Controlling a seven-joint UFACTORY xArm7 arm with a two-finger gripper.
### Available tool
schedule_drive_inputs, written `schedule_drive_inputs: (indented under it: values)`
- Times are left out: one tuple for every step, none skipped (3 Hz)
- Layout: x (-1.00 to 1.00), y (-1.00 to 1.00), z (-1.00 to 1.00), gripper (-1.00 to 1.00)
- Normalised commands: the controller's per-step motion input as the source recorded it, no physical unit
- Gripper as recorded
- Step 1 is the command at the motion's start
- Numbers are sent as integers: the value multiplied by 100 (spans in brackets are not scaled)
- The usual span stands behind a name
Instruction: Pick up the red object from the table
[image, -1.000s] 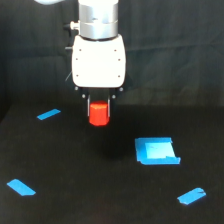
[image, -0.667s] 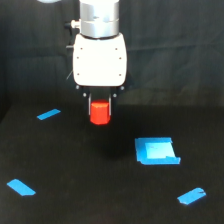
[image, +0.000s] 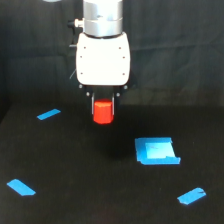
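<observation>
The red object (image: 103, 112) is a small red-orange block held between the two dark fingers of my gripper (image: 103, 107). The gripper hangs from a white housing in the upper middle of the exterior view. The block is lifted off the black table (image: 90, 190), which lies below it. The jaws are shut on the block's sides; its top is partly hidden between the fingers.
A blue square patch (image: 156, 151) lies on the table at the exterior view's right. Blue tape strips lie at the left (image: 48, 114), the lower left (image: 21, 187) and the lower right (image: 191, 196).
The gripper has risen with the red block in it, so the block sits higher above the table than before.
</observation>
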Motion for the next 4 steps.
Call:
schedule_drive_inputs:
  values:
    - [13, -8, 6, -100]
    - [20, 3, 15, -100]
    - [20, 3, 10, -100]
    - [5, -8, 17, -93]
